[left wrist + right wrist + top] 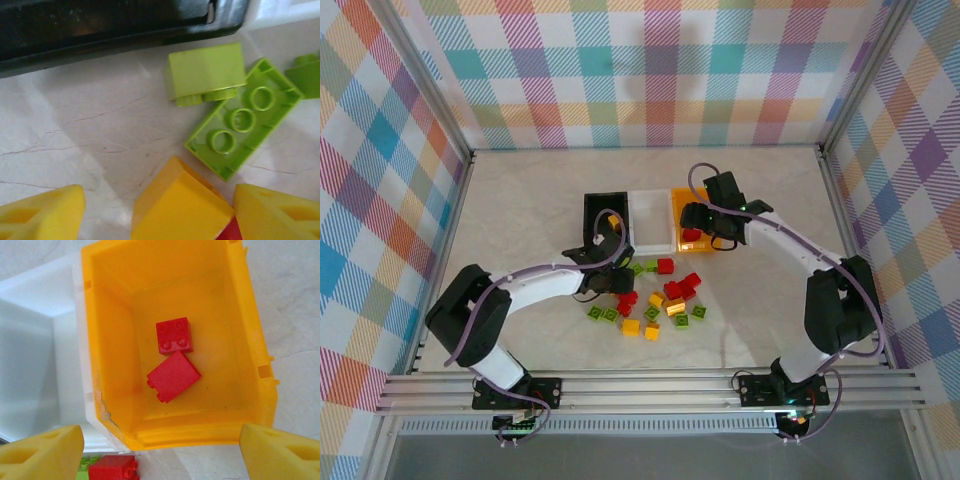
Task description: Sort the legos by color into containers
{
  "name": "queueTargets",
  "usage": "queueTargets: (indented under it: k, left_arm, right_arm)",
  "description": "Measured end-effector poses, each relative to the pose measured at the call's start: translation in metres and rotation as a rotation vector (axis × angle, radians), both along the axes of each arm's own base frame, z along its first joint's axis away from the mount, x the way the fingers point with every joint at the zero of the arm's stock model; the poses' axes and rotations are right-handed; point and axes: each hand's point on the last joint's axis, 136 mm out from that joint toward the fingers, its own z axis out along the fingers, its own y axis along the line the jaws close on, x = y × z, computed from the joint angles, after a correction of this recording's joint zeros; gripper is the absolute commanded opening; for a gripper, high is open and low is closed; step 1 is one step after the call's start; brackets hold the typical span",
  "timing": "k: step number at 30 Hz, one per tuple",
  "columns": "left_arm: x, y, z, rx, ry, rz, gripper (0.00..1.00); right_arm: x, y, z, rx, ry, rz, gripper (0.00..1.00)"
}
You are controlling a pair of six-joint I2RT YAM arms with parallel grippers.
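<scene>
Where plaid walls (620, 70) enclose | pale veined table (530, 190) | legos (672, 290) scattered centrally

A pale, marbled worktop (530, 200) lies enclosed by pastel plaid walls (620, 70), with aluminium rails (650, 388) along its near edge.

Bright, even light from overhead, soft shadows on the pale table (530, 210). Left wrist close-up runs soft: black bin (100, 30) blurred, faint glare on its rim.
</scene>
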Motion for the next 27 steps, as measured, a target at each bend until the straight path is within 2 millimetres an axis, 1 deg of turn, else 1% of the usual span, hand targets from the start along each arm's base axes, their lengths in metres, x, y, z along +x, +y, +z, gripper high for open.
queueTargets:
  k: [2, 4, 9, 14, 18, 22, 27]
  left_arm:
    - [-0.001, 0.003, -0.005, 0.02, 0.01, 0.003, 0.68]
    - [0.0, 0.004, -0.006, 0.027, 0.006, 0.005, 0.64]
    - [0.002, 0.007, -0.005, 0.041, -0.005, 0.011, 0.48]
    - [0.0, 0.009, -0.007, 0.049, 0.0, 0.013, 0.4]
    - [-0.002, 0.014, -0.006, 0.064, -0.004, 0.018, 0.37]
    - [-0.005, 0.019, 0.004, 0.065, -0.018, 0.022, 0.34]
    - [-0.004, 0.022, 0.03, 0.047, -0.063, 0.031, 0.32]
  right_arm:
    - [0.0, 0.0, 0.0, -0.001, -0.003, -0.002, 0.82]
    - [0.0, 0.0, 0.0, -0.001, -0.003, -0.002, 0.82]
    - [0.0, 0.0, 0.001, 0.0, -0.003, -0.003, 0.82]
    - [0.001, -0.001, 0.0, -0.002, -0.003, -0.007, 0.82]
    - [0.001, -0.002, 0.001, -0.005, -0.005, -0.012, 0.82]
    - [0.001, -0.002, 0.001, -0.001, -0.006, -0.02, 0.82]
    - [-0.004, -0.006, 0.002, 0.001, -0.009, -0.032, 0.82]
